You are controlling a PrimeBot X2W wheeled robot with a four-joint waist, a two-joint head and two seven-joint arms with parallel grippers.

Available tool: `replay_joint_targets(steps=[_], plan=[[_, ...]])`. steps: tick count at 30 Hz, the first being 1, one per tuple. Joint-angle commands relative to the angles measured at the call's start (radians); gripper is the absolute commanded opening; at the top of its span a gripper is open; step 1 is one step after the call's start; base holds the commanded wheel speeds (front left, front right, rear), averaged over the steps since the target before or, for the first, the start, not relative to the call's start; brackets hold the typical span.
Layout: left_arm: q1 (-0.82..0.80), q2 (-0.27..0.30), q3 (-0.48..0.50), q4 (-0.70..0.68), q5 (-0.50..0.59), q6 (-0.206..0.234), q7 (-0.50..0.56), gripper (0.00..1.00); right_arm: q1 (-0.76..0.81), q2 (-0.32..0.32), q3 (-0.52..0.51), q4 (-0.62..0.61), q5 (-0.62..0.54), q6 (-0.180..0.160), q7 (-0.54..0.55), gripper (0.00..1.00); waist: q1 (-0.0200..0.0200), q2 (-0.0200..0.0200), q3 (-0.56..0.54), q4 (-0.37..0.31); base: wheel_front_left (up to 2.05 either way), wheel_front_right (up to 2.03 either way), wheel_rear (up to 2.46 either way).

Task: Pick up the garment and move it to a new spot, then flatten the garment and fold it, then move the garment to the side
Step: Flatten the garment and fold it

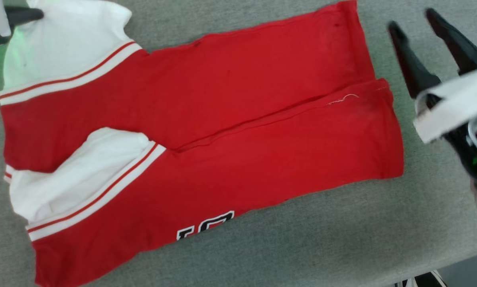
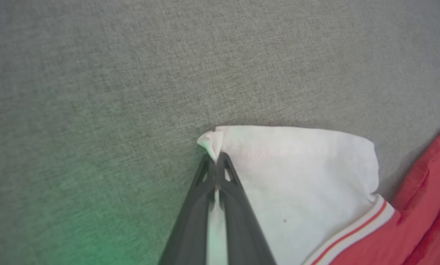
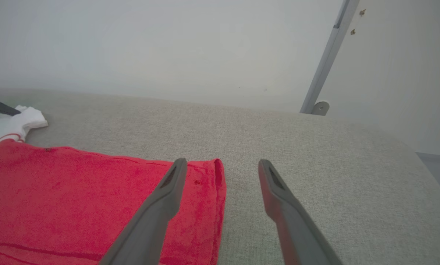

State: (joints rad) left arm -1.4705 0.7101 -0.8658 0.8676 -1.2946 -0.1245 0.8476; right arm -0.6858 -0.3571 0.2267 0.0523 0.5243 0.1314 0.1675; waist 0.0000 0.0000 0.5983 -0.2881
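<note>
One red jersey garment with white sleeves (image 1: 206, 131): folded, on grey fabric desk (image 1: 302, 247).
Left end effector (image 2: 215, 158): clamped on far sleeve corner.
Right end effector (image 1: 413, 20): wide, empty.

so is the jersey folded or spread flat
Folded lengthwise: the red basketball jersey with white sleeves shows two red flaps meeting along its middle, black lettering cut off at its edge.

Head camera looks steeply down; wrist cameras, low, share the garment (image 1: 238, 131)
</note>
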Motion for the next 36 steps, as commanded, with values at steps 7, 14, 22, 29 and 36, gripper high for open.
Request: replay_joint_targets(steps=[7,14,22,29,36], plan=[[0.019,-0.048,-0.031,-0.043,-0.003,-0.008,-0.004,0.00,-0.273,-0.067,0.143,0.185,0.152,-0.002,0.361,1.00,0.0000,0.0000,0.023,0.048,0.00,0.00,0.00],[0.012,-0.054,-0.046,-0.107,-0.014,-0.007,-0.014,0.00,-0.435,-0.081,0.249,0.357,0.219,-0.002,0.605,1.00,0.0000,0.0000,0.035,0.083,0.00,0.00,0.00],[0.016,-0.059,-0.060,-0.157,-0.029,-0.007,-0.028,0.00,-0.484,-0.068,0.331,0.460,0.241,-0.002,0.656,0.25,0.0000,0.0000,0.040,0.107,0.00,0.00,0.00],[0.039,-0.069,-0.034,-0.211,-0.080,-0.007,-0.099,0.00,-0.467,-0.106,0.360,0.465,0.273,-0.002,0.567,0.00,0.0000,0.0000,-0.012,0.142,0.00,0.00,0.00],[0.125,-0.033,-0.005,-0.353,-0.163,-0.007,-0.178,0.00,-0.402,-0.172,0.403,0.407,0.331,-0.002,0.482,0.00,0.0000,0.0000,-0.127,0.197,0.00,0.00,0.00]])
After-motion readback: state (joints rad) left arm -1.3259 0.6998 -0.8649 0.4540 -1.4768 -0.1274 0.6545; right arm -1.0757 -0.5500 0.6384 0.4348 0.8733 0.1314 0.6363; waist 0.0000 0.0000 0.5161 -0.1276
